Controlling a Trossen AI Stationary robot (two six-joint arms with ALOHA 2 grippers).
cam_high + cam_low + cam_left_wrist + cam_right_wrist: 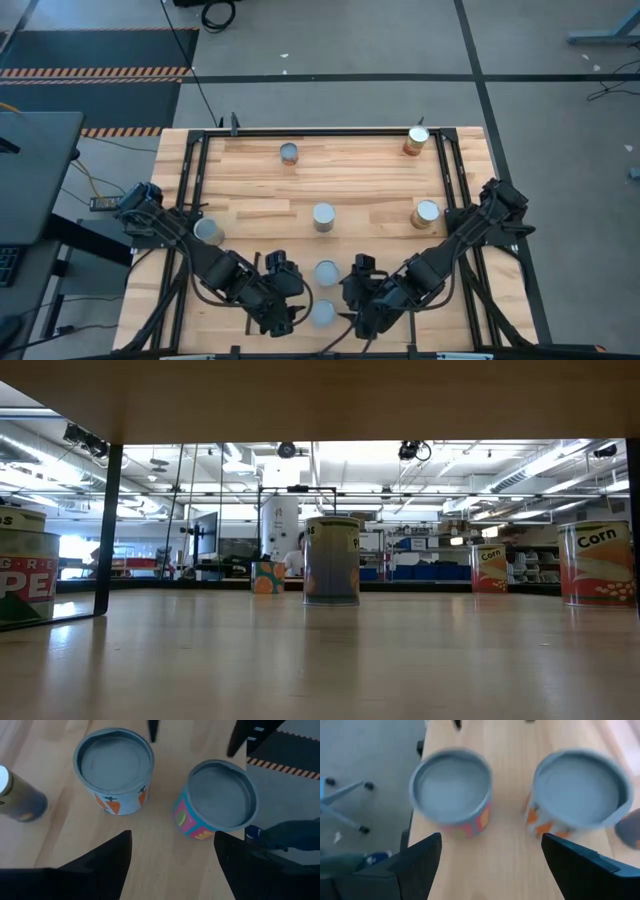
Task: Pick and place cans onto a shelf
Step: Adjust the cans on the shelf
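progress looks partial: we count five cans [323, 216] scattered on the tabletop [370, 170], and two near-edge ones on the shelf between the left gripper [283, 322] and right gripper [362, 322], both spread and empty.

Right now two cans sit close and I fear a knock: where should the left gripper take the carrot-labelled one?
Probably on its round side wall, mid-height: the carrot-labelled can stands upright. Bring the open left gripper in from its own side, fingers clear of the pink-labelled can standing close beside it.
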